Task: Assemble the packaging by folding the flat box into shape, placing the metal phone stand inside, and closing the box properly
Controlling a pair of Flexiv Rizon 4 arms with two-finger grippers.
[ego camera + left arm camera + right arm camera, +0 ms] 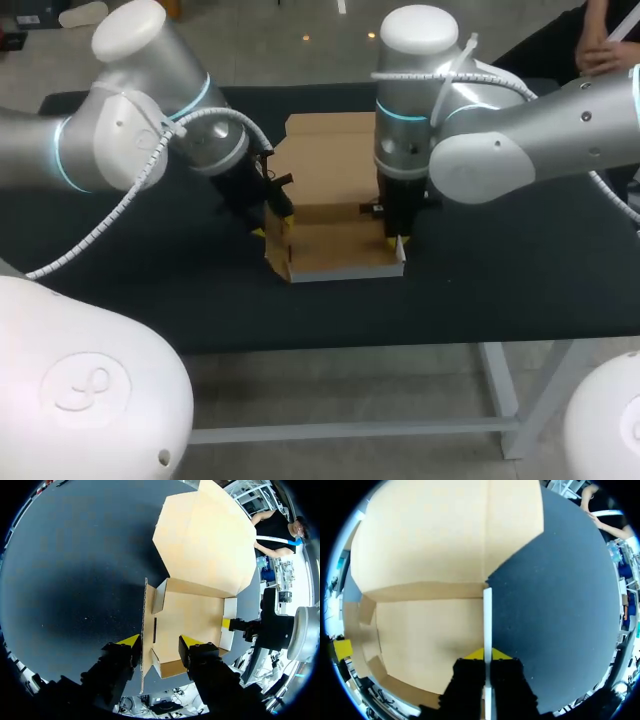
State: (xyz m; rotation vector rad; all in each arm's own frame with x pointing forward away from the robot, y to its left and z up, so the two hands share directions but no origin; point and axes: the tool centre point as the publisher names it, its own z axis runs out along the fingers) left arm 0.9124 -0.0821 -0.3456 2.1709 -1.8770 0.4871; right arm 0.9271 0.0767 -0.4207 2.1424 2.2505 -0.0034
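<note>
this looks like the folding step: the cardboard box [335, 215] sits mid-table [500, 270], its tray half raised and the lid flap lying flat behind. the right gripper [487, 654] is pinched tight on the right side wall [487, 610]. the left gripper [159, 641] straddles the left side wall [145, 625], fingers spread, not clamping. next, i'd guess, both walls want locking upright. no phone stand in sight.

Soft overhead light, glare on arm caps [418, 25], box [335, 160] brightly lit, faint shadows on dark table [500, 270]
</note>
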